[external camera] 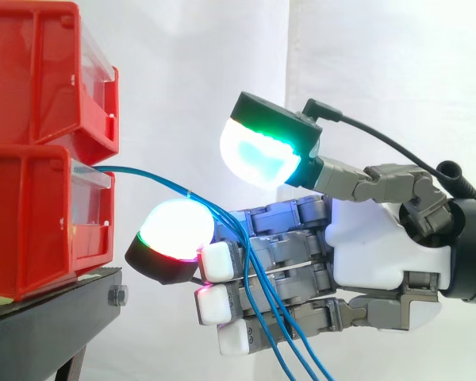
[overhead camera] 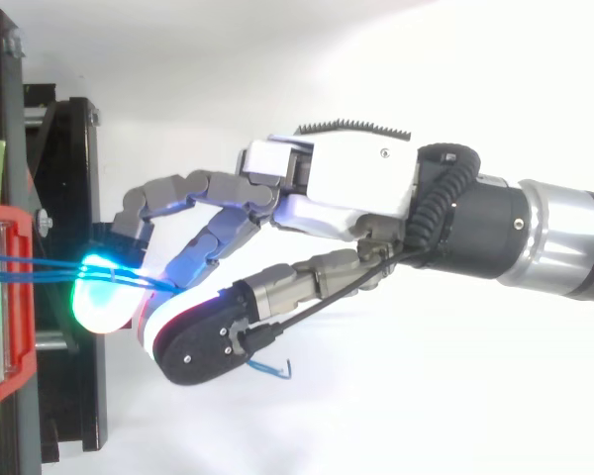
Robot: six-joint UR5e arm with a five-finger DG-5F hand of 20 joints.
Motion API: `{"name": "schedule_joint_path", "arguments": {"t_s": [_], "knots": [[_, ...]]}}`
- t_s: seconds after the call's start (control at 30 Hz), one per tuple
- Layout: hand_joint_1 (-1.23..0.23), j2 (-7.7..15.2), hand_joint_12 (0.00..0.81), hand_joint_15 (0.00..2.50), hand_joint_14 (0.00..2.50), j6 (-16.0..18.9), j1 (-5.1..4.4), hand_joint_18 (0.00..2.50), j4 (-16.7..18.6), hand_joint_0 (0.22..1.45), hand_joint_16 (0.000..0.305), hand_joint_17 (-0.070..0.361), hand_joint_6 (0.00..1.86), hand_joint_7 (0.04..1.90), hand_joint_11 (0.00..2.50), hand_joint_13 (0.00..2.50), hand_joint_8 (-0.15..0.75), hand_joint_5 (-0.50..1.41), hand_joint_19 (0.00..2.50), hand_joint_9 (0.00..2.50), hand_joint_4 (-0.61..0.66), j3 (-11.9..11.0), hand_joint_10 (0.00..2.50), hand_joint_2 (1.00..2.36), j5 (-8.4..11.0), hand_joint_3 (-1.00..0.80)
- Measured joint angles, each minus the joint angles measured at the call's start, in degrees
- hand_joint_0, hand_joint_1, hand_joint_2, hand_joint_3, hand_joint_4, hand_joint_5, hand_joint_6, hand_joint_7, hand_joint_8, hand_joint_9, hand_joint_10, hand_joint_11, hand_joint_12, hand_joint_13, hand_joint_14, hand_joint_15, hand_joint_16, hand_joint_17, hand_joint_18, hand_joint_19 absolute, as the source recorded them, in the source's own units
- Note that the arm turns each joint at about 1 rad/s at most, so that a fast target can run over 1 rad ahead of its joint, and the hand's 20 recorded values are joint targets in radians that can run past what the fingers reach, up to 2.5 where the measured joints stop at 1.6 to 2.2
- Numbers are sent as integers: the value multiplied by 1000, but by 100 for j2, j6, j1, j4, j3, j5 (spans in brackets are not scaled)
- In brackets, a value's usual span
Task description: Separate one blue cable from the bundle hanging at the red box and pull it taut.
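Several thin blue cables [external camera: 155,178] leave the front of the lower red bin [external camera: 24,222], arc to the right and hang down in a loose bundle. My hand [external camera: 369,246] reaches in from the right with its fingers stretched toward the bin. The bundle drops across those fingers. One glowing fingertip [external camera: 170,226] sits just under the arc, close to the bin. The thumb's glowing pad [external camera: 258,155] is raised well above the cables, with a wide gap. From above, the cables [overhead camera: 40,265] run from the bin over the cyan fingertip [overhead camera: 104,297] of the hand [overhead camera: 356,183]. Nothing is pinched.
A second red bin [external camera: 32,71] is stacked on the lower one, both on a black stand [external camera: 40,317] at the left. A white curtain hangs behind. A short loose blue cable end [overhead camera: 275,371] shows below the thumb in the top view.
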State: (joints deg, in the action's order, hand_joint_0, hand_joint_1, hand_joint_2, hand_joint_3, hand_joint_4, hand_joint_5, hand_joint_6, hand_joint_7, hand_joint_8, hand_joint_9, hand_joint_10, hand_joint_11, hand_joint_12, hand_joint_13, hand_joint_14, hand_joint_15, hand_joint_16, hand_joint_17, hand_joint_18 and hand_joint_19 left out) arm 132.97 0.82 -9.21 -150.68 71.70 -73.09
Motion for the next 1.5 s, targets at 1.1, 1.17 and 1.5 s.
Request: {"name": "schedule_joint_path", "arguments": {"t_s": [1.1,1.17,1.5], "knots": [[-675,0,259,501,19,8,-43,734,-58,721,20,46,543,1307,616,970,291,-116,459,1033,115,-5,16,1024,79,-113],[-682,-1,261,502,19,19,-44,750,-58,699,21,46,547,1296,629,973,292,-118,450,1035,123,-12,16,1022,72,-179],[-588,-186,275,515,18,74,-33,757,-304,656,22,50,587,1275,655,991,302,-123,466,1050,127,-16,20,1017,18,-298]]}}
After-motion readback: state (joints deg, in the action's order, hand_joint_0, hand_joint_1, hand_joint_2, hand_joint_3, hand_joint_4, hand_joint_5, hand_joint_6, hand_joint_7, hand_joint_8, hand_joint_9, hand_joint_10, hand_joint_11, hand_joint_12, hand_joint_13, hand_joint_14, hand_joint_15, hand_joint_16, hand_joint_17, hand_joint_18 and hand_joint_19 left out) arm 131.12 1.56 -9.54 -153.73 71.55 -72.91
